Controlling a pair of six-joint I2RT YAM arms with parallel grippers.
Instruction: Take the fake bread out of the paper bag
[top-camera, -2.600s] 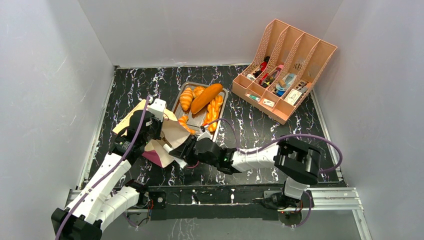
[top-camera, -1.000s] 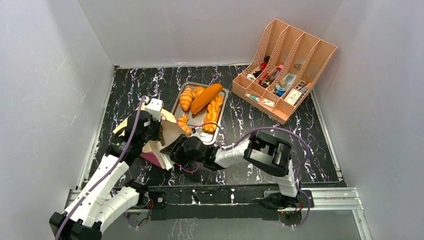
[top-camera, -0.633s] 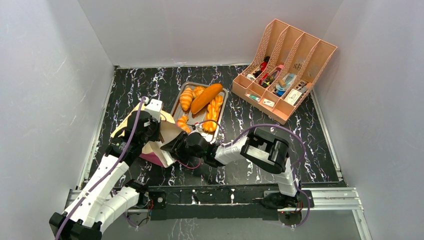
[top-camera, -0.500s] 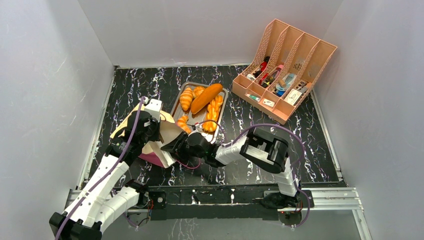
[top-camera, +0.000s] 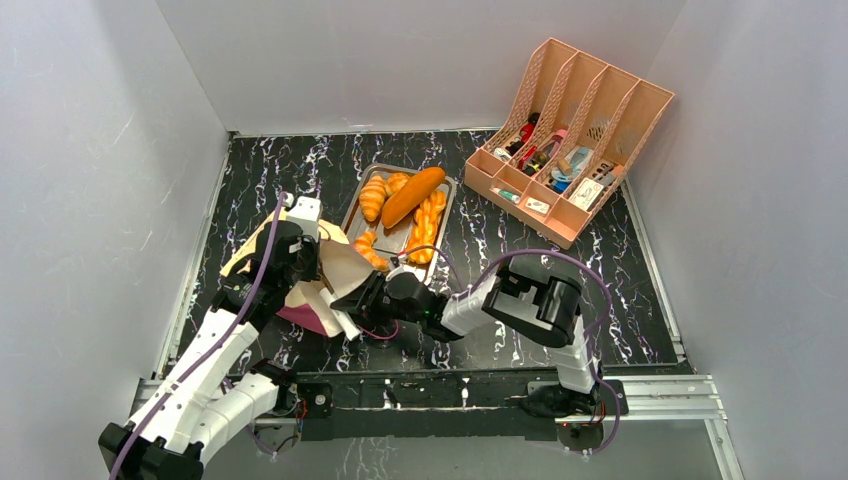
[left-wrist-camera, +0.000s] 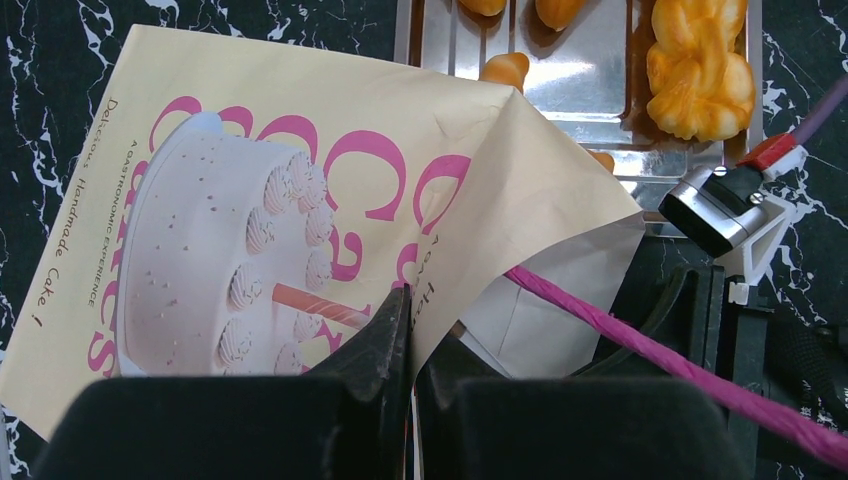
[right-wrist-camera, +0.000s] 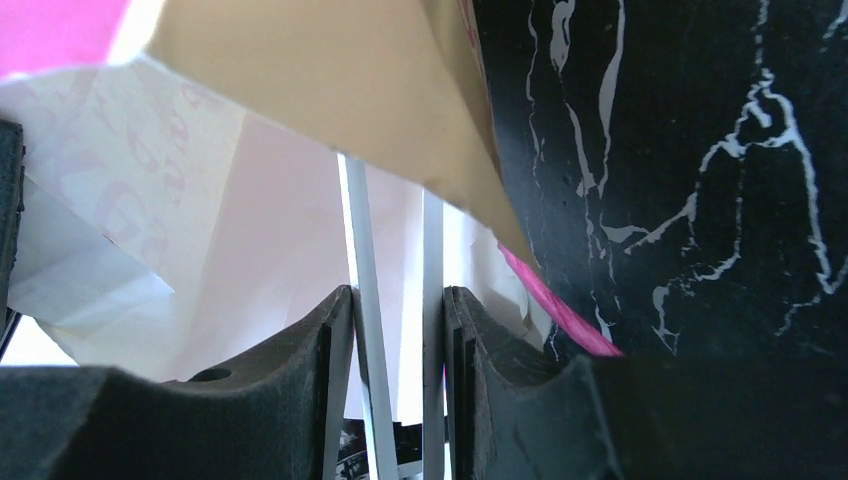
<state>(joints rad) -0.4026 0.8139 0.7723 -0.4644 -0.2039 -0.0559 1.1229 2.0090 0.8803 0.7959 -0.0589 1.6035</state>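
Fingers (left-wrist-camera: 380, 345) of our left gripper (left-wrist-camera: 411, 320) are pinching the paper bag (left-wrist-camera: 250, 120) open so our right gripper (right-wrist-camera: 398, 300), narrow, holding metal tongs, is reaching in.

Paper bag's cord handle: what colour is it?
Magenta cord handle, clearest in the left wrist view.

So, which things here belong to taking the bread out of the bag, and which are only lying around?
For the job:
- paper bag, its edge pinched by the left tool
- right tool, at the bag's opening
- fake bread, lying on the metal tray

Lying about:
- peach file rack, with small items in its slots
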